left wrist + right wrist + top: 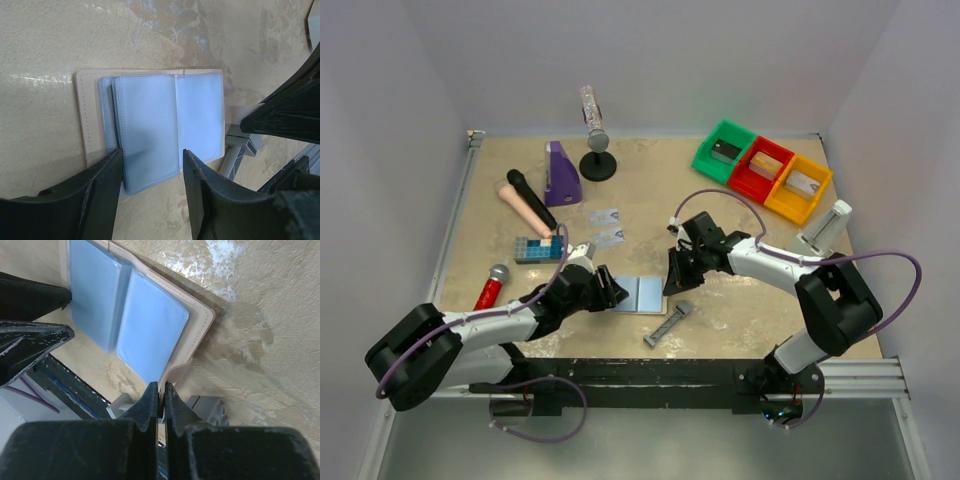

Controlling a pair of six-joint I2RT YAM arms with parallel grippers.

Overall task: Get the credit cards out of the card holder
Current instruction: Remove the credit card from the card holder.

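Note:
The card holder (642, 293) lies open near the table's front, its pale blue panels (150, 115) up and tan edging around them (202, 327). My left gripper (151, 167) is open, its fingertips either side of the near edge of the blue sleeve stack. At the holder's right side my right gripper (161, 390) is shut on the tan cover's curled-up edge. In the top view the left gripper (607, 290) and the right gripper (672, 281) flank the holder. Two pale grey credit cards (605, 214) (611, 237) lie flat on the table behind it.
A narrow grey bar tool (668, 324) lies just in front of the holder. A blue studded block (538, 248), a red microphone (492, 287), a black-tipped handle (530, 198) and a purple piece (561, 173) sit left. Green, red and yellow bins (763, 172) stand back right.

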